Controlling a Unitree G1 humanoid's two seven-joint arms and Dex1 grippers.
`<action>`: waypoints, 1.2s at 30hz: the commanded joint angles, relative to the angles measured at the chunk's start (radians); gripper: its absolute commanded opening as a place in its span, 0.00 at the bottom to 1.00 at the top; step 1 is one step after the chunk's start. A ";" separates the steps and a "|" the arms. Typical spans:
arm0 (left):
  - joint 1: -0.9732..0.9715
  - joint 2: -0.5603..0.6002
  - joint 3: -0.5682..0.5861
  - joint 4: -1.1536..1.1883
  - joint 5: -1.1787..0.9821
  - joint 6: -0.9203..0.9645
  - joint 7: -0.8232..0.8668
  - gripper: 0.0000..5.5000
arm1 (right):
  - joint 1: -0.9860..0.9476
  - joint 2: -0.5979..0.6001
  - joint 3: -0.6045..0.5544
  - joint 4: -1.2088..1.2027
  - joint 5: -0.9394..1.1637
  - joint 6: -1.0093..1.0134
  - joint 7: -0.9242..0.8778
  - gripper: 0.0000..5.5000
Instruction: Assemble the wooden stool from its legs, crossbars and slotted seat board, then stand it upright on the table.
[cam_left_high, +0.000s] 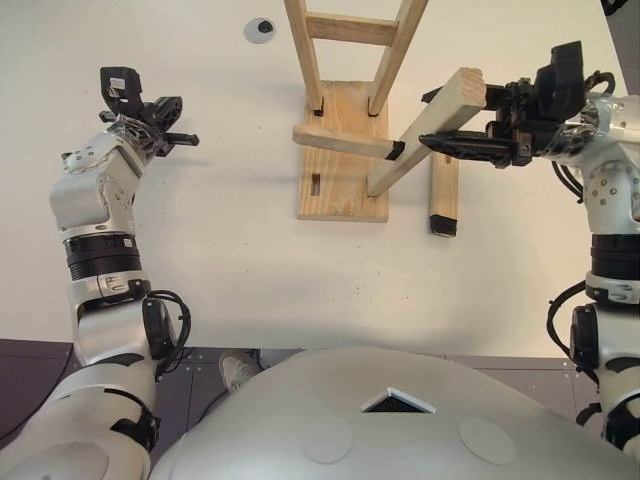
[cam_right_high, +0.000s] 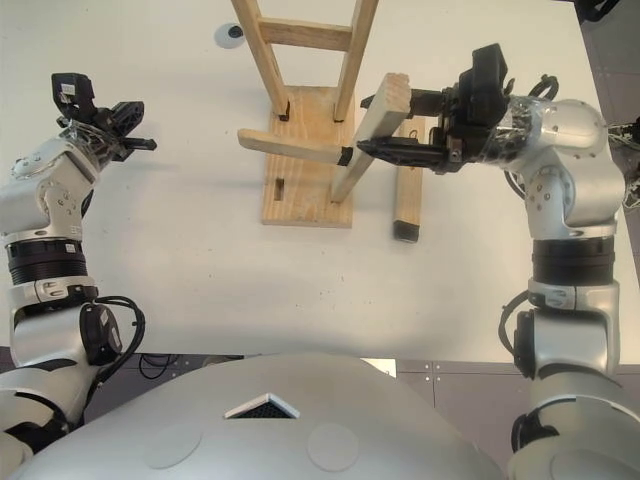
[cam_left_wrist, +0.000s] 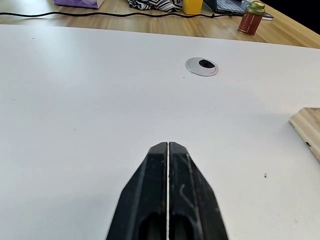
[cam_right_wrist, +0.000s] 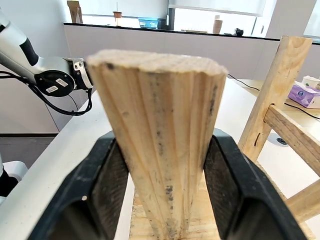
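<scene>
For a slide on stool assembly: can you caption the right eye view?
Right pincer holds a wooden leg tilted onto the slotted seat board, beside two legs already standing in it; left pincer shut, aside.

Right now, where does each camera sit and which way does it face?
Eye views: on the head, looking down at the table and seat board; both arms show.
Left wrist view: faces across the table toward a grommet, over the shut left gripper.
Right wrist view: faces the leg clamped in the right gripper, left arm behind.
Shared: all show the table.
</scene>
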 joint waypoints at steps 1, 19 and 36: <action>-0.001 0.001 0.011 0.005 0.002 -0.007 0.017 0.00 | 0.034 0.007 0.032 0.002 -0.026 0.066 -0.023 0.46; 0.002 -0.001 0.003 -0.066 0.002 0.005 0.045 0.00 | 0.416 0.000 -0.064 -0.250 -0.159 0.230 -0.410 0.73; 0.220 -0.228 0.071 -0.312 -0.039 -0.024 0.268 0.00 | 0.369 0.248 -0.058 -0.310 -0.269 0.617 -1.026 0.85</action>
